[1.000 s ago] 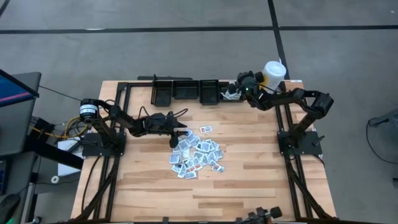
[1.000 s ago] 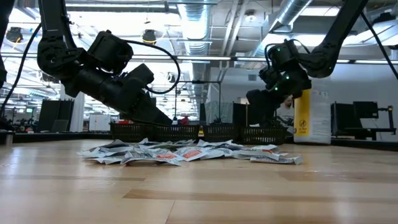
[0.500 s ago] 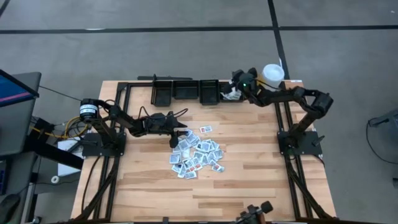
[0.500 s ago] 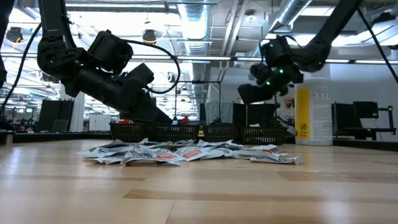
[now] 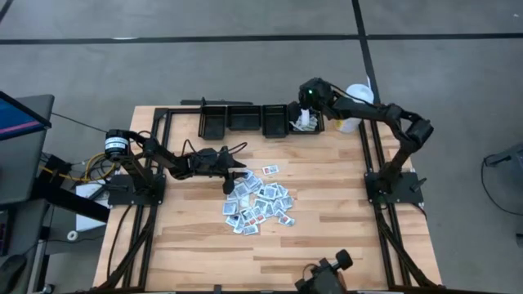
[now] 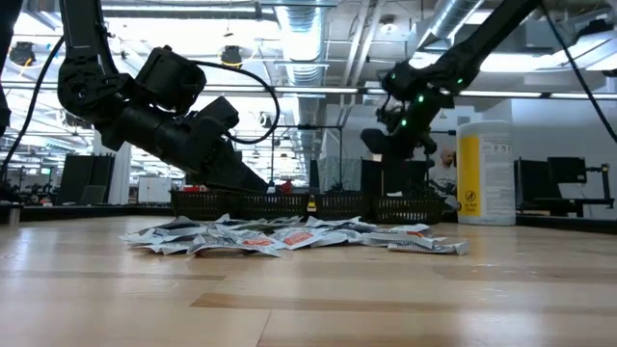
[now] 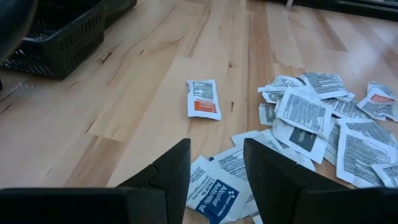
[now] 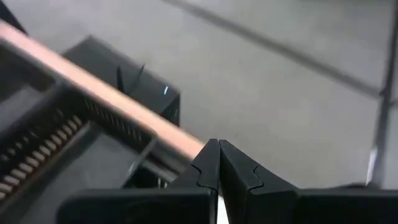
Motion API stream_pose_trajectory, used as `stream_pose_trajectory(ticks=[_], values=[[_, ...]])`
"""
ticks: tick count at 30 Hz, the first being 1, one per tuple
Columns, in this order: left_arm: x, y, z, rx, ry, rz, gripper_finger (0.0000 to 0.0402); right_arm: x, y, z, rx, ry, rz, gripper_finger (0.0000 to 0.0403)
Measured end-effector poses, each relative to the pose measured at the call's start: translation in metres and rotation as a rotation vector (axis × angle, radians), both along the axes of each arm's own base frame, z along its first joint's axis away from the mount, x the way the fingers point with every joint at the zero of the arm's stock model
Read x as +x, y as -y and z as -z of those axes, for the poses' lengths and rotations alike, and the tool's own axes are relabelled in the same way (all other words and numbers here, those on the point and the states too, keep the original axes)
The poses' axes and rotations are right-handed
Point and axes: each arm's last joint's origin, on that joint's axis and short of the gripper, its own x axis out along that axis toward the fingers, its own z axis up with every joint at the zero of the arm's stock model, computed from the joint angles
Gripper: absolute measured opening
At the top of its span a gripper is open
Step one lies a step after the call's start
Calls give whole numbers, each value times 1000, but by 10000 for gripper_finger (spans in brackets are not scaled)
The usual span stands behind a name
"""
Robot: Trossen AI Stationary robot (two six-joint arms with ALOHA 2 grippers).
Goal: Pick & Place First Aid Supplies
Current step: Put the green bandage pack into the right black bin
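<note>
Wood table [image 5: 327, 212], packets [image 5: 257, 204] piled mid, L gripper [image 5: 233, 181] fingers apart beside pile, R gripper [image 5: 304, 119] pinched together over bin [image 5: 304, 124]

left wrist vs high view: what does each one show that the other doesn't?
Left wrist only: print on single packets, such as the lone white packet with an orange patch and a blue-printed one by the open left gripper.
High only: the shut right gripper over the rightmost black mesh bin, the white canister, the whole wooden table.
Both: the pile of small white packets, black bins.
</note>
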Motion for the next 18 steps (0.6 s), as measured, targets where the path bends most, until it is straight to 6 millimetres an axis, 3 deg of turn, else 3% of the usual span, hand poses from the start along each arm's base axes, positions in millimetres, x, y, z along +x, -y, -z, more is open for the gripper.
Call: stream_pose_trajectory(ticks=[7, 13, 18], values=[[0, 2, 0, -5, 4, 19, 149, 12, 23, 41, 140, -55, 0, 0], [0, 2, 0, -5, 4, 19, 149, 28, 21, 46, 123, -66, -15, 0], [0, 2, 0, -5, 4, 19, 149, 25, 15, 29, 104, -72, -12, 0]])
